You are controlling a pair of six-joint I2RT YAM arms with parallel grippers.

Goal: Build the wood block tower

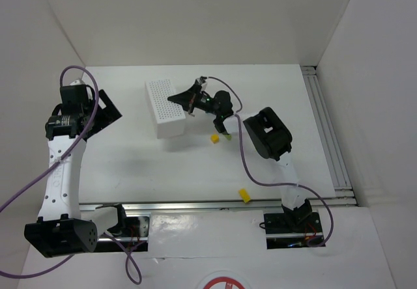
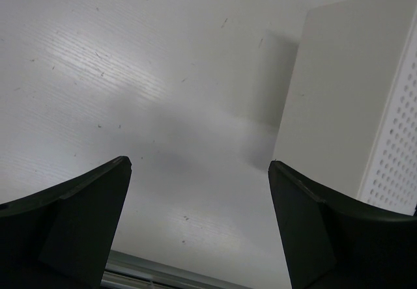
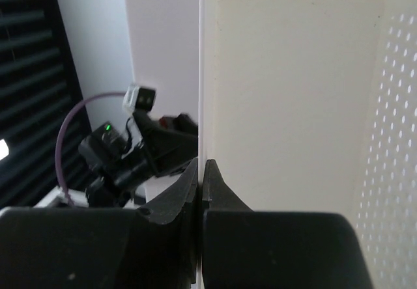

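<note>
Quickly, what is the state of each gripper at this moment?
Left gripper: open, holding nothing.
Right gripper: shut, the white tray's edge between its fingers.

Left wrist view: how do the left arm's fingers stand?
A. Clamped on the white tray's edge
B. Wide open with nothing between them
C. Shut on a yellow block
B: the left fingers stand far apart, and only bare table shows between them; the tray lies beyond them, not in the gap.
</note>
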